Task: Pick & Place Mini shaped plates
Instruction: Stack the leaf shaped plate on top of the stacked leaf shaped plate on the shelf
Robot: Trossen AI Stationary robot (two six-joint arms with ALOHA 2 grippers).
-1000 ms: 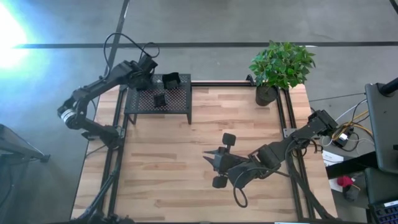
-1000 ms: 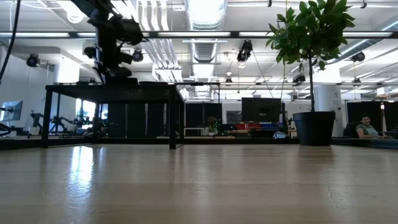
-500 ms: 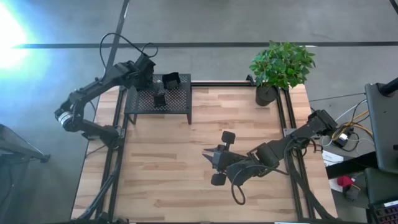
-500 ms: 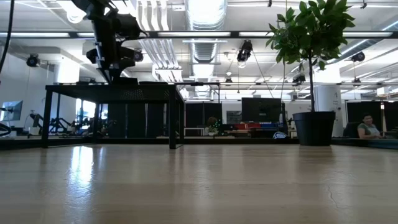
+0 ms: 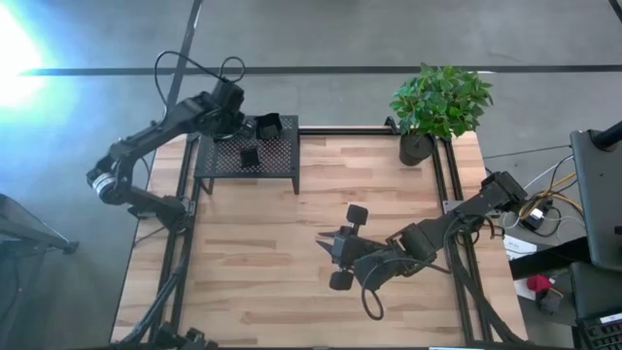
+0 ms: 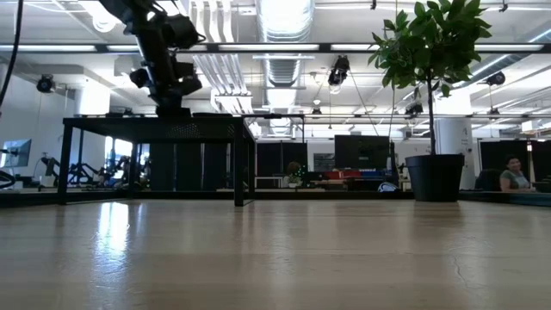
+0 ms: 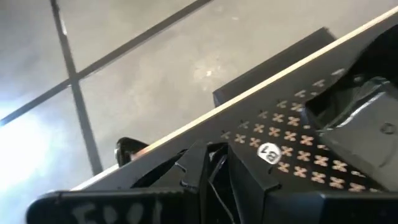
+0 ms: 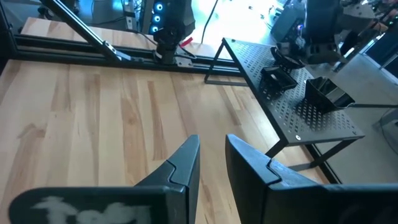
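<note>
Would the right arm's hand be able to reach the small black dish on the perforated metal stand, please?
Probably yes: the right hand hovers mid-table, and bare wooden table lies between it and the small black dish; the left hand nearby might crowd it.

The pale striped-grain wooden worktop [image 5: 262, 262] carries a black metal stand [image 5: 277, 160] perforated with small cross-shaped holes. On it sit glossy black mini plates [image 5: 250, 156]. A green leafy plant [image 5: 439, 99] fills a black pot [image 5: 416, 148].

Open-plan robotics lab: monitors [image 6: 360, 151], ceiling ducts [image 6: 284, 60].
</note>
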